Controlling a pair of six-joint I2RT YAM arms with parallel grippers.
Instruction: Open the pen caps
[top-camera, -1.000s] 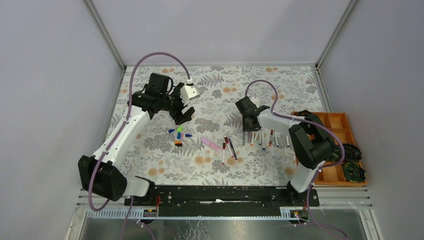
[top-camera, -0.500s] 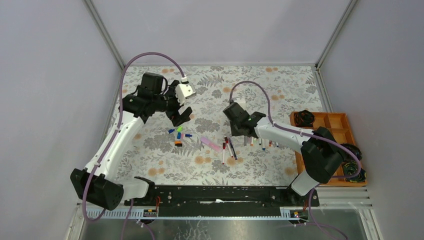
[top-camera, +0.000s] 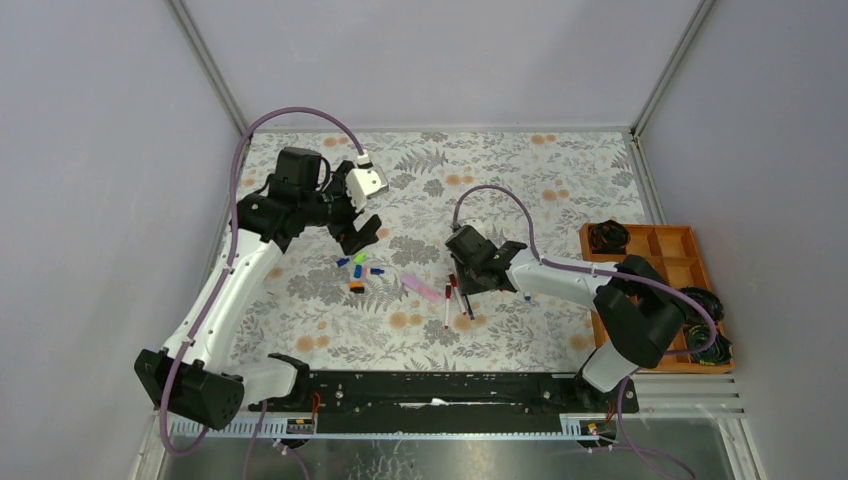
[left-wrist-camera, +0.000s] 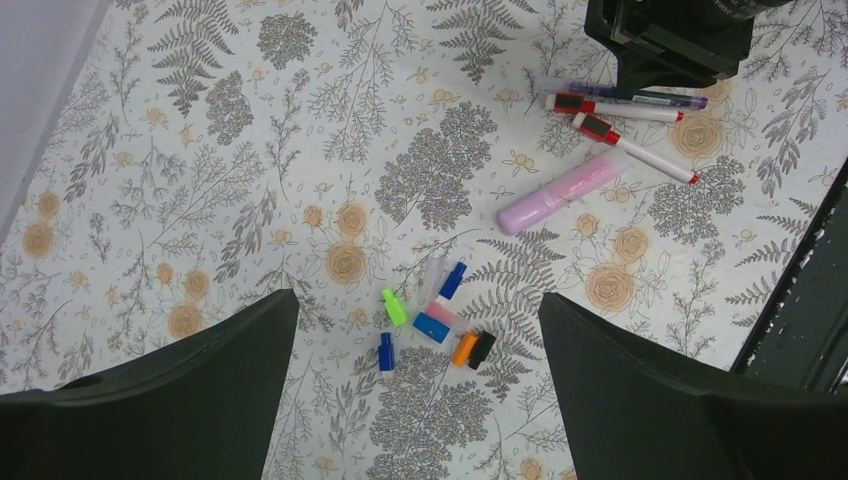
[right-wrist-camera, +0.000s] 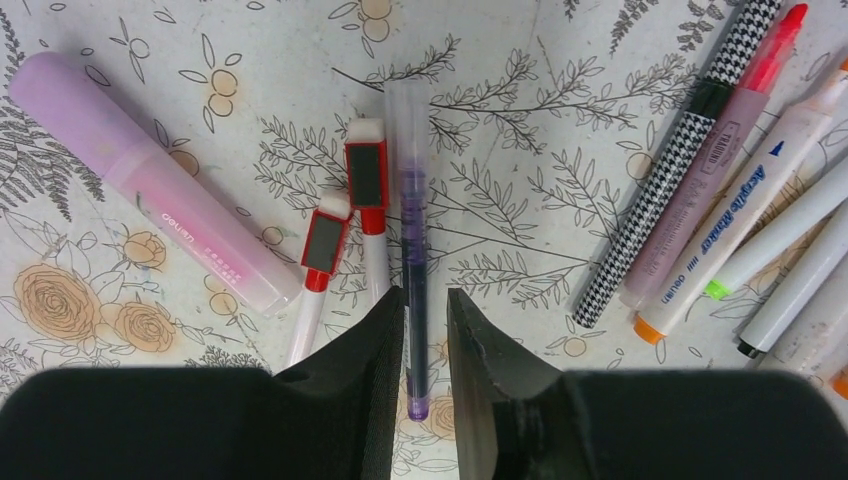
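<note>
**Pen caps.** The pen caps (left-wrist-camera: 432, 327) are stubby plastic pieces in blue, green, orange and black. They lie loosely clustered on the floral tabletop (left-wrist-camera: 200, 150), low centre in the left wrist view. They point in mixed directions with no common axis.

**Pens.** A purple-ink pen (right-wrist-camera: 413, 250) with a clear barrel lies with its long axis running top to bottom in the right wrist view. Two white pens with red bands (right-wrist-camera: 365, 190) lie just to its left, nearly parallel to it. A pink highlighter (right-wrist-camera: 150, 190) runs diagonally from upper left toward centre. At the right edge, a fan of markers (right-wrist-camera: 740, 220) slants from lower left to upper right.

**Left gripper.** The left gripper (top-camera: 365, 232) hangs above the caps, left of centre in the overhead view, on a bent arm. Its fingers (left-wrist-camera: 180, 400) are spread wide and hold nothing.

**Right gripper.** The right gripper (right-wrist-camera: 425, 300) sits low over the pens at centre, its arm stretched leftward. Its fingers (right-wrist-camera: 350, 400) stand narrowly apart, astride the purple-ink pen. A sliver of tabletop shows beside the barrel, and contact cannot be confirmed.
</note>
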